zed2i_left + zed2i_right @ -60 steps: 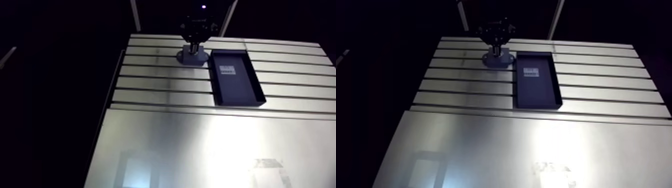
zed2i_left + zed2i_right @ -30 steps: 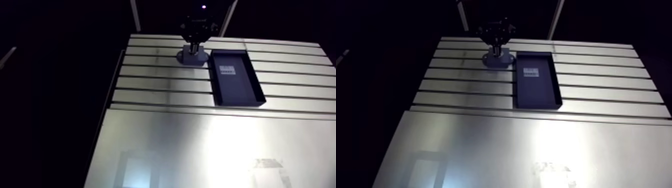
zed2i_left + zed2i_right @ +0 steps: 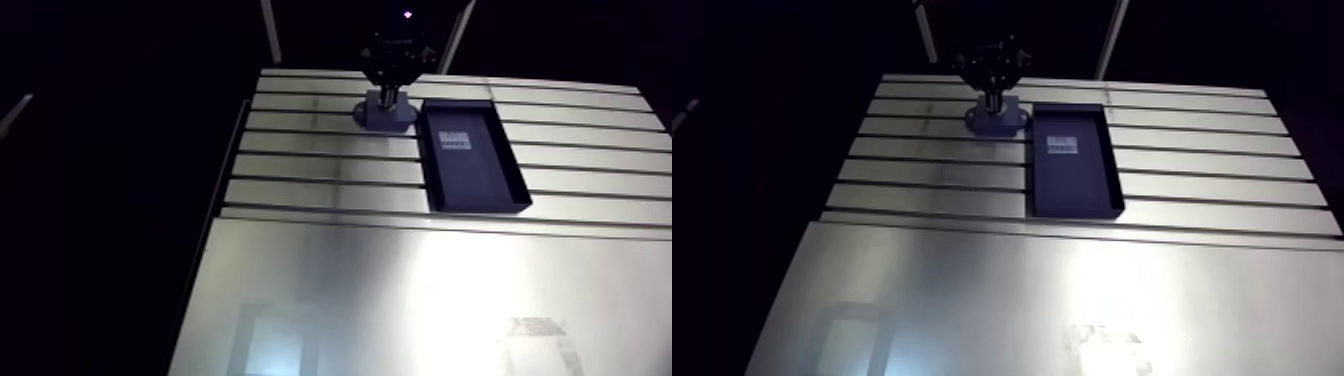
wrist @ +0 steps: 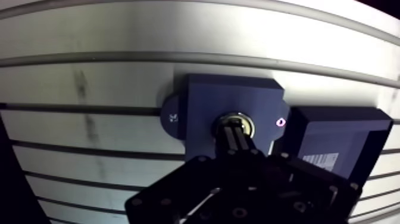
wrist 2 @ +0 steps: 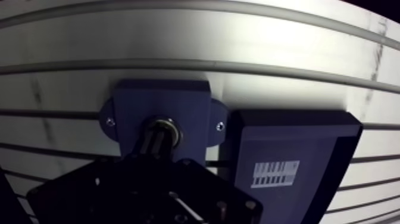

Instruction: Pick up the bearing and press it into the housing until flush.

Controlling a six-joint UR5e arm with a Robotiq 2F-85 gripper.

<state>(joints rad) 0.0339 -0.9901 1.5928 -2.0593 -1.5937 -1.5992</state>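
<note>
My gripper (image 4: 236, 130) is narrow, its 2 fingers drawn close together, with the tips down on the bearing (image 4: 233, 115). The bearing sits in the round bore at the middle of the dark housing (image 4: 229, 94). The housing rests on the slotted desk (image 4: 107, 65), and a black tray (image 4: 342, 134) lies just beside the housing.

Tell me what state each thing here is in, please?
Housing: flat on the table, next to the tray.
Bearing: sitting in the housing's bore; flush or not, cannot tell.
Tray: empty but for a barcode label.
Pincer: down on the bearing; grip unclear.
</note>
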